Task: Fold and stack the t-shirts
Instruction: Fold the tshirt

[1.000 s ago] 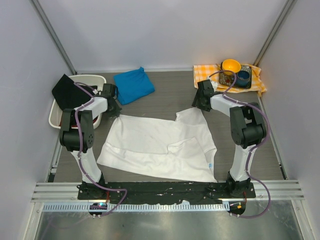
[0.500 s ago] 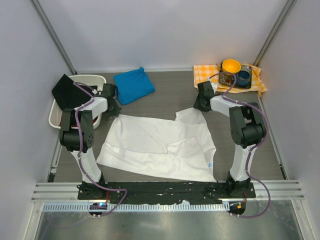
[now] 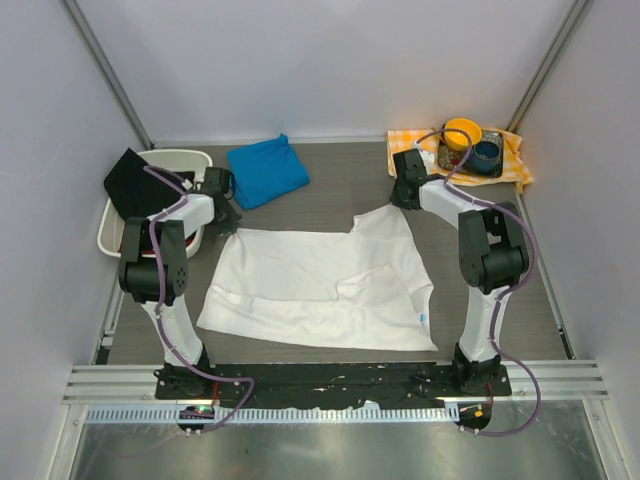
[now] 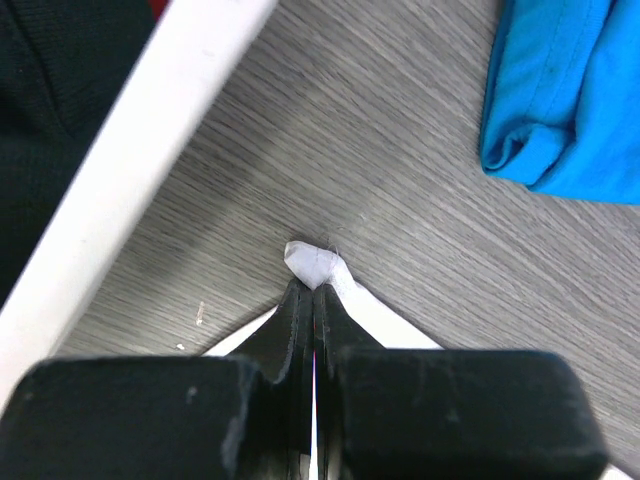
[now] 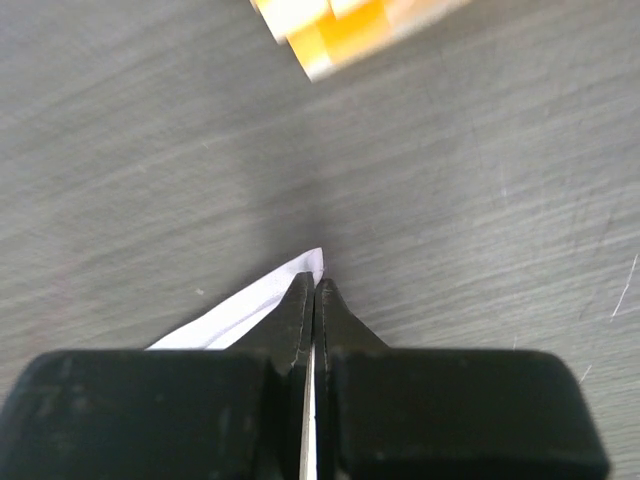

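Pinching shirt [image 3: 320, 285]: left claw [image 4: 314, 292], right claw [image 5: 313, 290]

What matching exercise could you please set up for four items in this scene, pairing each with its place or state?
Items:
1. white t-shirt
2. blue t-shirt
3. orange bowl
4. black cloth

Places or states:
A. far right, beside a blue cup
B. lying over the white bin
C. spread out between the arms, pinched by the left gripper and the right gripper
D. folded, at the far side of the table

Pairs: 1-C, 2-D, 3-A, 4-B
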Robot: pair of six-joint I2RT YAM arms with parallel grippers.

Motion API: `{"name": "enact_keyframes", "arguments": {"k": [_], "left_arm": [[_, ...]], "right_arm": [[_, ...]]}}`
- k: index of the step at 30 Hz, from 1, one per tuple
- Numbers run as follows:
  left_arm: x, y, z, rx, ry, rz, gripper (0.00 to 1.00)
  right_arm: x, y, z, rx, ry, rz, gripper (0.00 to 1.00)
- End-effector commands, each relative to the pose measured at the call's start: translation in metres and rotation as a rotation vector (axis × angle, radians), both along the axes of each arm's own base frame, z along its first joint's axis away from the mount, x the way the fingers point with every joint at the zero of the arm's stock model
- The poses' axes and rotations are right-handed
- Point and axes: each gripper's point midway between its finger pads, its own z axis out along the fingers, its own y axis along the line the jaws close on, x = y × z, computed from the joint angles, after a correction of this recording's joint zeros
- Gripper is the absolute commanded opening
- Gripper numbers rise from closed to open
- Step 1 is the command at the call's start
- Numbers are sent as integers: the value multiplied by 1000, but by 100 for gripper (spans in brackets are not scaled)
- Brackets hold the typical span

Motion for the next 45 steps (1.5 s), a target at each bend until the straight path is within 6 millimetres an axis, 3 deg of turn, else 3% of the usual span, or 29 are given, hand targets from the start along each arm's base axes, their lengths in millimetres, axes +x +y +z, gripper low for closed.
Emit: {"name": "enact_keyframes", "arguments": {"k": [1,4,5,7,8,11,12,14,15,16,19,23,24,25,29,35,45], "left_arm": [[7,9,17,0,-54,60,0],[10,7,27,-18,-78,65,0],[10,7,29,-20,-84,66,0],[6,8,38,-16,-99,73,0],[4,8,41,-18,-102,75,0],[-5,9,56,-27,-141,88,0],[-12,8,55,-26,-139,88,0],[-19,12,73,0,-184,98,0],[-26,13,73,9,-181,101,0],[-30,13,87,8,-218,103,0],[-46,14,96,8,-234,104,0],[-70,9,94,19,-227,86,0],[-79,7,85,31,-202,77,0],[-85,7,84,37,-200,83,0],[-116,2,73,70,-180,71,0],[-150,13,64,107,-188,126,0],[-175,25,58,129,-188,169,0]], "right_arm": [[35,-4,62,-37,-148,3,1],[34,0,78,-20,-172,22,1],[30,3,91,-15,-197,27,1],[19,3,93,-19,-195,31,1],[13,2,105,-19,-217,28,1],[-15,4,95,-43,-192,36,1],[-22,10,108,-38,-221,48,1],[-36,11,109,-54,-218,52,1],[-44,17,119,-52,-239,68,1],[-49,18,123,-58,-248,70,1],[-68,18,134,-80,-259,76,1],[-97,18,140,-103,-267,87,1],[-104,16,140,-114,-260,85,1],[-111,12,149,-118,-282,70,1],[-145,7,139,-132,-246,77,1],[-192,4,124,-100,-202,95,1],[-252,17,95,-73,-116,114,1]]}}
